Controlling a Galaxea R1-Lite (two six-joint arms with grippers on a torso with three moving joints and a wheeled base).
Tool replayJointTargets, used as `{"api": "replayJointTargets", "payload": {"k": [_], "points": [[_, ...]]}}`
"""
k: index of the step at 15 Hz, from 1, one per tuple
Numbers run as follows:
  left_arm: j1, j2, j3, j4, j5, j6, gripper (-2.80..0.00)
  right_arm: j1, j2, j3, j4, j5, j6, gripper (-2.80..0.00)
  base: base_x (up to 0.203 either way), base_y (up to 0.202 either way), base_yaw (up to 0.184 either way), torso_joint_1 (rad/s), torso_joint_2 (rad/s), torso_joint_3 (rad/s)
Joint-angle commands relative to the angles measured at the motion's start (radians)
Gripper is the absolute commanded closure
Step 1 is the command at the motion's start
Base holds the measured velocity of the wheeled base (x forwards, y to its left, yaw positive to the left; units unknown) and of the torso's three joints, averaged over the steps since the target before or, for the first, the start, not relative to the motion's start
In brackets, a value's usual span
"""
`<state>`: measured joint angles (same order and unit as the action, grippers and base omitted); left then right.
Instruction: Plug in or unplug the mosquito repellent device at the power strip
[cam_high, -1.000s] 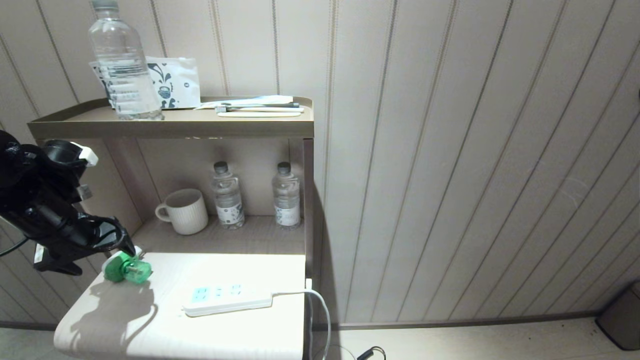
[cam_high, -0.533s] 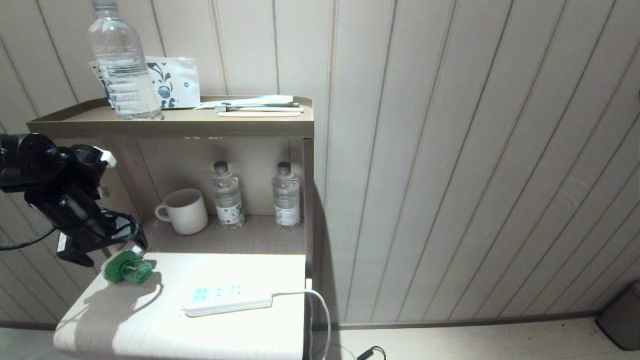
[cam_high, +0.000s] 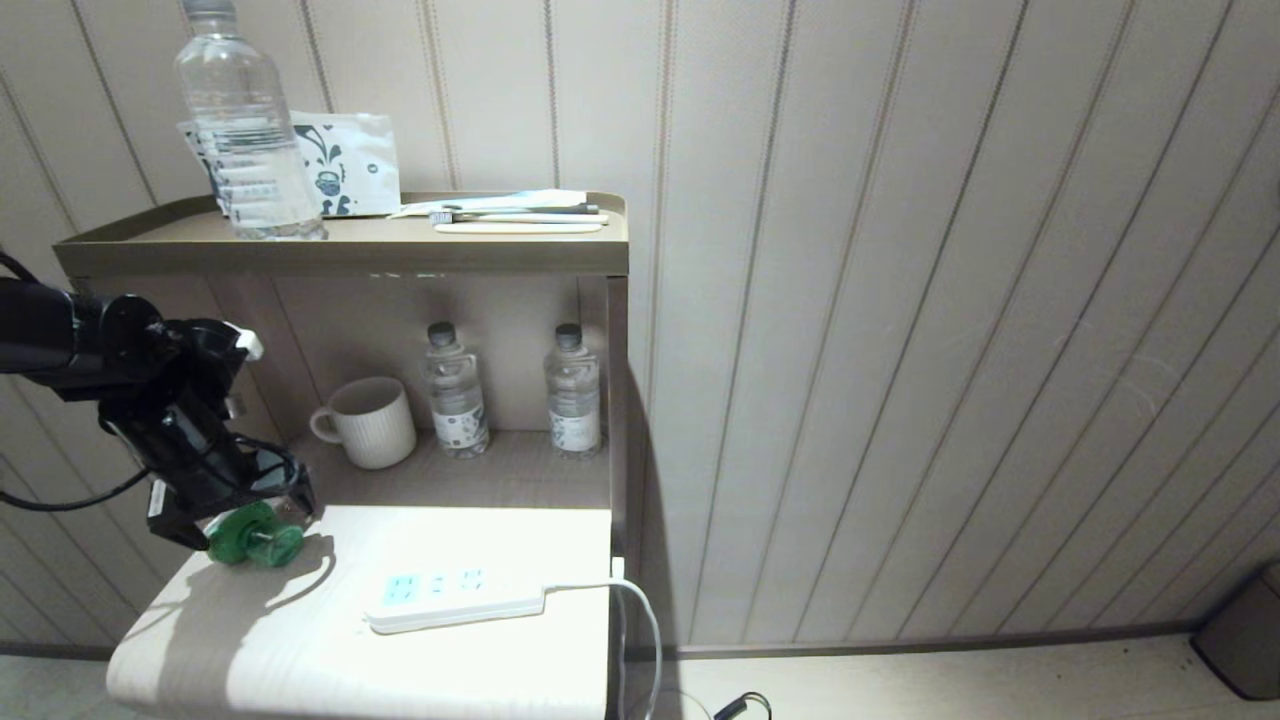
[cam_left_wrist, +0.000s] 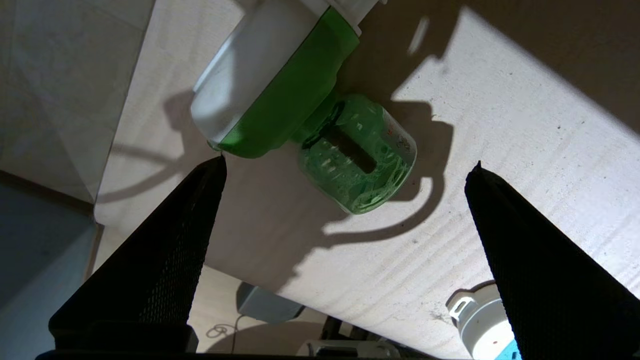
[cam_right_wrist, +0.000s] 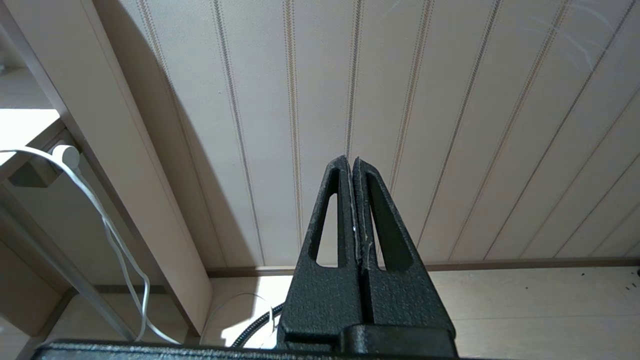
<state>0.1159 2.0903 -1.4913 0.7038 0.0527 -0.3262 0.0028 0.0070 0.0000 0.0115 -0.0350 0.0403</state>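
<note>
The mosquito repellent device lies on its side at the far left of the white table top, unplugged. In the left wrist view its white-and-green head and green liquid bottle lie just past my fingertips. My left gripper hangs over it, open wide, holding nothing. The power strip lies flat to the right of the device with nothing in its pale blue sockets. My right gripper is shut and empty, parked low and facing the panelled wall.
A white cable runs from the strip over the table's right edge. Behind the table a shelf holds a mug and two small water bottles. The top shelf carries a large bottle. A bin stands far right.
My left arm has swung to the right and come down over the device, which now lies in its shadow. The device and the strip have stayed in place.
</note>
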Motion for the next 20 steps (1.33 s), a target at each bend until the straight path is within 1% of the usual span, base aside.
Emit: {"api": "replayJointTargets", "payload": {"k": [1,4,7,9,11,13,15,20], "points": [[-0.015,0.008,0.006,0.005,-0.002,-0.002,-2.8,0.0,0.001,0.0,-0.001,0.0,0.001,0.0,0.0,0.0,0.0,0.0,0.0,0.0],[-0.059,-0.002,0.016,0.006,-0.002,-0.008,-2.8,0.0,0.001,0.0,0.001,0.0,0.0,0.0,0.0,0.0,0.0,0.0,0.0,0.0],[-0.06,-0.027,0.006,0.016,0.006,-0.011,-2.8,0.0,0.001,0.0,0.0,0.0,0.001,0.0,0.0,0.0,0.0,0.0,0.0,0.0],[-0.053,-0.074,0.018,0.022,0.011,-0.009,-2.8,0.0,0.001,0.0,0.001,0.0,0.0,0.0,0.0,0.0,0.0,0.0,0.0,0.0],[-0.029,-0.119,0.016,0.031,0.014,-0.002,-2.8,0.0,0.001,0.0,0.0,0.0,0.001,0.0,0.0,0.0,0.0,0.0,0.0,0.0],[-0.005,-0.13,0.005,0.024,0.028,0.004,-2.8,0.0,0.001,0.0,-0.001,0.0,0.0,0.0,0.0,0.0,0.0,0.0,0.0,0.0],[0.01,-0.109,-0.016,0.02,0.048,0.008,-2.8,0.0,0.001,0.0,0.0,0.0,0.0,0.0,0.0,0.0,0.0,0.0,0.0,0.0],[0.017,-0.001,-0.074,0.014,0.052,0.008,-2.8,0.0,0.001,0.0,0.0,0.0,0.0,0.0,0.0,0.0,0.0,0.0,0.0,0.0]]}}
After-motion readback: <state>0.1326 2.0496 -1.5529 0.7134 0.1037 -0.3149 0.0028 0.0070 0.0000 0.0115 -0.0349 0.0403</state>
